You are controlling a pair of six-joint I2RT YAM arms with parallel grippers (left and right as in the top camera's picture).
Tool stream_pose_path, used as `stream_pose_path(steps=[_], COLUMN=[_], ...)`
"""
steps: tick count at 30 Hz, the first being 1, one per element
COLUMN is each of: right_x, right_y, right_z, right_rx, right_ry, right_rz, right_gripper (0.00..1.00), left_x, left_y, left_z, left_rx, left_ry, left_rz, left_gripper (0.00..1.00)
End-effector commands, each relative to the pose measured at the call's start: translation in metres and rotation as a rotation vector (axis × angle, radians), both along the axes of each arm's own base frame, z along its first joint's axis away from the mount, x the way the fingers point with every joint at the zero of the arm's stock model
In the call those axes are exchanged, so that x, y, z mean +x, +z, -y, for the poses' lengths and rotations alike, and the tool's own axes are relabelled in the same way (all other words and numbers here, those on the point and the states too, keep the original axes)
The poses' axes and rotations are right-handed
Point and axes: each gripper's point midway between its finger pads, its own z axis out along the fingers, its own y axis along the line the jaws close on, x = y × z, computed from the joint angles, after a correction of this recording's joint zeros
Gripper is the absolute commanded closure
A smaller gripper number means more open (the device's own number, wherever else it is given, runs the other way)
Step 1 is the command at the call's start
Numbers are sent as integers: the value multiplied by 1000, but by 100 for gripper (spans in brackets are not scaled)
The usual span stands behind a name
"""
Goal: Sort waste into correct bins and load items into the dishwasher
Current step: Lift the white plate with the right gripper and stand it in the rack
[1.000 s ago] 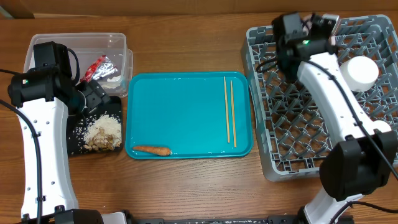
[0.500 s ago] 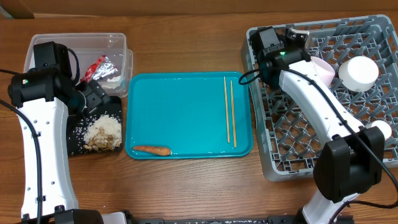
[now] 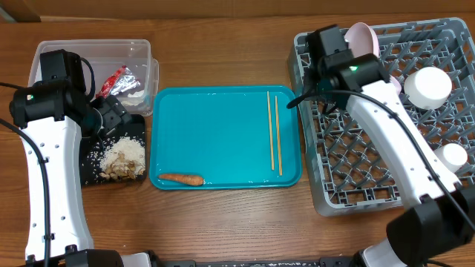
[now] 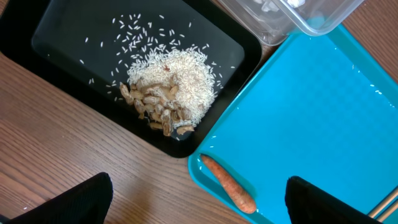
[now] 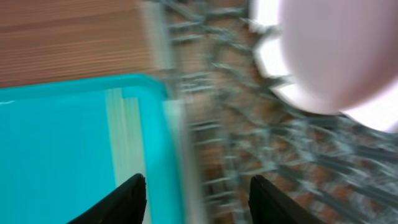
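Observation:
The white-pink plate [image 3: 361, 38] stands on edge at the back left of the grey dishwasher rack [image 3: 371, 182], with the white bowl [image 3: 427, 87] and cup [image 3: 451, 156] further right. My right gripper [image 5: 199, 186] is open and empty over the rack's left rim, the plate [image 5: 336, 56] apart from it. The chopsticks [image 3: 274, 132] and the carrot [image 3: 182, 179] lie in the teal tray [image 3: 215, 126]. My left gripper [image 4: 199, 199] hangs open above the black tray. Food scraps [image 3: 125, 157] cover part of the black tray [image 3: 93, 167]. The foil wrapper [image 3: 117, 80] sits in the clear tub [image 3: 137, 52].
The teal tray lies between the bins on the left and the rack on the right. Bare wooden table [image 3: 223, 44] runs behind it and along the front edge. The rack's upright pegs rise around the bowl and cup.
My right gripper has opened and let go of the plate, which now stands alone at the rack's back left. That arm has shifted towards the rack's left rim. The left arm is unmoved.

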Motion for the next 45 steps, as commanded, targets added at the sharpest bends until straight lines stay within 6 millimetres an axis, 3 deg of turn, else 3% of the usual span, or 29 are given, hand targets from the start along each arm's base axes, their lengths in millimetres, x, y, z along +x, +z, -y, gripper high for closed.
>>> stream_pose_path(steps=[1, 9, 13, 19, 25, 31, 38, 42, 45], right_x=[-11, -24, -32, -45, -55, -61, -65, -64, -53], right_y=[6, -49, -91, -145, -176, -193, -195, -184, -167], right_z=[-51, -91, -111, -123, -127, -123, -121, -120, -115], right_rx=[206, 164, 147, 131, 93, 83, 77, 68, 43], right_ry=[197, 281, 258, 226, 215, 211, 209, 207, 198], right_rz=[-38, -175, -272, -410, -478, -496, -509, -511, -460], right_gripper=[44, 45, 45, 46, 46, 49, 50, 50, 50], left_x=[2, 2, 2, 2, 2, 2, 2, 2, 2], left_y=[1, 1, 1, 1, 1, 1, 1, 1, 1], left_z=[0, 0, 0, 0, 0, 0, 0, 0, 0], left_rx=[-6, -6, -6, -5, -5, -5, -5, -5, -5], left_ry=[7, 7, 7, 7, 7, 7, 7, 7, 7], left_rz=[4, 4, 4, 5, 4, 5, 5, 5, 5], left_gripper=[10, 9, 9, 9, 9, 9, 8, 8, 8])
